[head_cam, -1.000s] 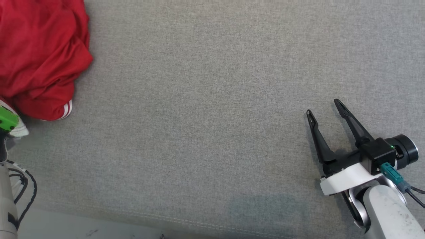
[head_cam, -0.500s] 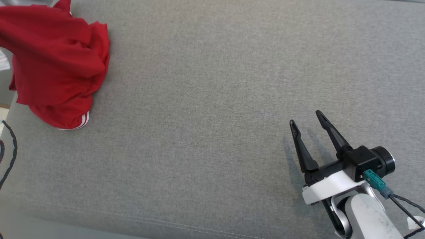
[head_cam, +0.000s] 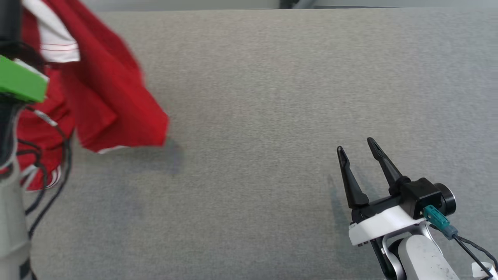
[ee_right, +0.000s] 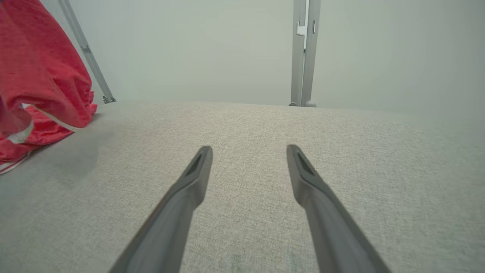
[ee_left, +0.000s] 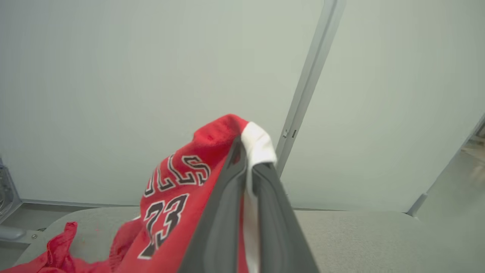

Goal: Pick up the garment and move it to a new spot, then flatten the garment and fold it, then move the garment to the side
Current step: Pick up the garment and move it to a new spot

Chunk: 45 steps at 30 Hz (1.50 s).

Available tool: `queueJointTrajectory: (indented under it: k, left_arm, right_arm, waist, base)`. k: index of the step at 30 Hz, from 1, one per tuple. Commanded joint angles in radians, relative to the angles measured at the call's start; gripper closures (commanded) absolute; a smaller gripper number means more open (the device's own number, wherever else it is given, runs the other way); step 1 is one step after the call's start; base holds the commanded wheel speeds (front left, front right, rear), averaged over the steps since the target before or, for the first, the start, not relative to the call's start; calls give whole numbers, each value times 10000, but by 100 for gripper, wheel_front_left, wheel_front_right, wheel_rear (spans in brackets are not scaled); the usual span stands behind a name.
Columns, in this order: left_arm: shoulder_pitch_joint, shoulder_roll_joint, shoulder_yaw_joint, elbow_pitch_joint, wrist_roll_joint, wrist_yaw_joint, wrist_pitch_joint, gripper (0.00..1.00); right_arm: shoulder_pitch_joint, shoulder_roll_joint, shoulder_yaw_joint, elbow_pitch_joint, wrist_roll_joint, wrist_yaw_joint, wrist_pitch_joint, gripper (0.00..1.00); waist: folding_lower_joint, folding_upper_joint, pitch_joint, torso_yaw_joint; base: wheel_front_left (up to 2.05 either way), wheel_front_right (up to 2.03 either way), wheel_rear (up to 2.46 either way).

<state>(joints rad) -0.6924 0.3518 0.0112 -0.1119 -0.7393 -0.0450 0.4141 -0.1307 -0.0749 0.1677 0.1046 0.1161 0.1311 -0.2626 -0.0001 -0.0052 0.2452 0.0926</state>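
1. Garment (head_cam: 113, 97): a red jersey with white trim. In the left wrist view its cloth (ee_left: 170, 204) carries the number 23 and part of a word in black, white-edged letters. It is at the far left of the worktop, with its upper part raised off the surface. A loose corner hangs out to the right, blurred, and casts a shadow on the worktop below. In the right wrist view the jersey (ee_right: 41, 72) hangs at the left, and its lowest folds lie on the surface.

2. Left claw (ee_left: 248, 159): closed on the garment. Its two dark fingers are pressed together, with a white-trimmed edge of the jersey pinched between them near the tips. It is held high, with the wall behind it.

3. Left arm (head_cam: 11, 217): a pale forearm at the left edge with black cables. A green block (head_cam: 21, 83) sits above it, in front of the red cloth.

4. Right claw (head_cam: 355, 145): open and holding nothing. It is at the near right, just above the worktop and well apart from the garment, with its fingers pointing away from the robot. The right wrist view shows the same spread (ee_right: 249, 149).

5. Worktop (head_cam: 272, 97): covered in grey woven fabric.

6. Wall post (ee_right: 305, 53): a grey upright against a pale wall beyond the far edge.
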Motion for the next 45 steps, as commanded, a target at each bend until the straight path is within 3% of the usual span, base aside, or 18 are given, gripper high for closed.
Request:
queueJointTrajectory:
  k: [1,8,14,20,23,31,32,33,34,35,36,45]
  left_arm:
    - [135,-87,-52,-206,-73,65,58,100]
    - [698,-808,-1307,-1894,167,457,662,100]
    - [1939,-1218,-2485,-1797,861,736,611,100]
    - [3527,-1495,-3197,13,1594,792,-505,100]
    - [4153,-1615,-3676,1914,2152,558,-1513,100]
    - [3661,-2204,-4129,5231,2534,3,-3453,100]
    - [3592,-2259,-4143,5475,2552,-27,-3657,81]
    - [3592,-2259,-4143,5475,2552,-27,-3657,81]
    - [3543,-2304,-4140,5680,2535,-59,-3849,54]
    - [3520,-2350,-4145,5861,2537,-83,-4044,6]
    - [3538,-2415,-4159,6000,2480,-102,-4162,0]
    - [4692,-2242,-4023,5235,2658,370,-5463,0]
  right_arm:
    - [126,17,-23,-11,49,-6,-36,0]
    - [196,154,-66,-42,137,-6,-36,0]
    - [315,216,-57,-23,226,-5,-36,0]
    - [489,240,-75,9,291,-6,-36,0]
    - [612,243,-100,6,347,-6,-35,0]
    - [716,240,-113,83,235,-5,-35,0]
    - [733,242,-120,90,195,-5,-35,0]
    - [733,242,-120,90,195,-5,-35,0]
    - [753,239,-147,102,182,-5,-35,0]
    - [792,239,-158,122,141,-6,-35,0]
    - [839,238,-189,144,111,-6,-35,0]
    - [1298,-34,-735,-197,-151,-6,-35,0]
  waist:
    - [1,52,-223,-637]
    - [1,52,-357,-1688]
    - [1,52,-447,-2495]
    - [1,52,-465,-3005]
    - [1,52,-480,-3072]
    - [1,52,-644,-2811]
    - [1,52,-687,-2757]
    - [1,52,-687,-2757]
    - [1,52,-753,-2694]
    - [1,52,-829,-2641]
    - [1,52,-908,-2587]
    - [1,52,-1751,-1774]
  base:
    - [0,0,0]
    - [0,0,0]
    - [0,0,0]
    - [0,0,0]
    - [0,0,0]
    - [0,0,0]
    - [0,0,0]
    - [0,0,0]
    - [0,0,0]
    - [0,0,0]
    - [0,0,0]
    - [0,0,0]
